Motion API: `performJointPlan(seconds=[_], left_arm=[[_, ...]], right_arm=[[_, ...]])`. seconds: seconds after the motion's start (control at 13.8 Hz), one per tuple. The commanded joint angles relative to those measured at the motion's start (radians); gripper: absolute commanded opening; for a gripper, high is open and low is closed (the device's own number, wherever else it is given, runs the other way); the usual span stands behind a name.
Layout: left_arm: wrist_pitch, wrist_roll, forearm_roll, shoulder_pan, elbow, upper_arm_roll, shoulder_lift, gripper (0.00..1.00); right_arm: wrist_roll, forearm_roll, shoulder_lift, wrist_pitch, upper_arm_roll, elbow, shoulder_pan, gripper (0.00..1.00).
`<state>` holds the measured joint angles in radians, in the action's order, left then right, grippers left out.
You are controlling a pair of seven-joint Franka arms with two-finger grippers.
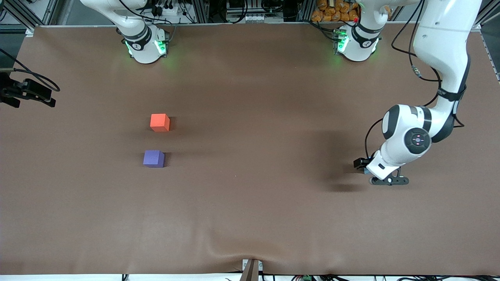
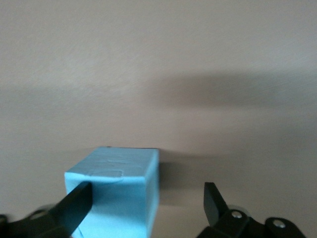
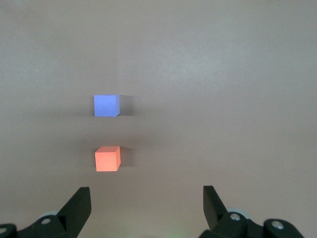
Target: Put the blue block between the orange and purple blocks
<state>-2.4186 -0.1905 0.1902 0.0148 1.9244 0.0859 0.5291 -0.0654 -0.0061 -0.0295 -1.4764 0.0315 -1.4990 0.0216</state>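
The blue block [image 2: 119,191] lies on the brown table toward the left arm's end. My left gripper [image 2: 147,201] is low at it and open. One finger [image 2: 79,201] overlaps the block's near face and the other finger [image 2: 213,201] stands well clear of it. In the front view only a sliver of the blue block [image 1: 366,171] shows under the left gripper [image 1: 364,166]. The orange block [image 1: 159,122] and the purple block [image 1: 154,159] sit apart toward the right arm's end, the purple one nearer the front camera. My right gripper [image 3: 147,206] hangs open and empty, high above the orange block [image 3: 107,158] and the purple block [image 3: 106,105].
A brown mat [image 1: 250,203] covers the table. Black equipment [image 1: 25,93] juts in at the right arm's end. The left arm's wrist [image 1: 414,136] hangs over the table near the blue block.
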Motion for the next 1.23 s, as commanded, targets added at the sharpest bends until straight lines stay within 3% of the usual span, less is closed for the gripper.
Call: performJointPlan(seconds=[0.0, 0.51, 0.58, 0.65, 0.72, 0.8, 0.94, 1.16], left_arm=[[-0.008, 0.011, 0.072, -0.047, 0.033, 0.005, -0.037, 1.0], [-0.011, 0.013, 0.077, -0.078, 0.03, 0.005, -0.008, 1.0], [-0.01, 0.013, 0.077, -0.078, 0.03, 0.005, -0.003, 0.91], [-0.002, -0.001, 0.077, -0.078, 0.03, 0.005, -0.008, 0.51], [0.007, -0.009, 0.077, -0.076, 0.028, 0.006, -0.02, 0.18], [0.013, -0.01, 0.071, -0.075, 0.027, 0.009, -0.034, 0.03], [0.013, -0.041, 0.054, -0.062, 0.01, 0.056, -0.061, 0.0], [0.05, -0.227, -0.024, -0.049, -0.034, 0.249, -0.066, 0.0]], right_arm=[[0.006, -0.006, 0.02, 0.007, -0.005, -0.014, 0.006, 1.0], [0.006, -0.005, 0.02, 0.01, -0.004, -0.015, 0.008, 1.0], [0.006, -0.005, 0.02, 0.01, -0.004, -0.015, 0.008, 1.0], [0.006, -0.005, 0.02, 0.008, -0.004, -0.015, 0.008, 1.0], [0.006, -0.005, 0.02, 0.01, -0.004, -0.015, 0.008, 1.0], [0.006, -0.005, 0.02, 0.01, -0.004, -0.015, 0.008, 1.0], [0.006, -0.005, 0.02, 0.01, -0.004, -0.015, 0.008, 1.0], [0.006, -0.005, 0.02, 0.008, -0.004, -0.014, 0.009, 1.0]])
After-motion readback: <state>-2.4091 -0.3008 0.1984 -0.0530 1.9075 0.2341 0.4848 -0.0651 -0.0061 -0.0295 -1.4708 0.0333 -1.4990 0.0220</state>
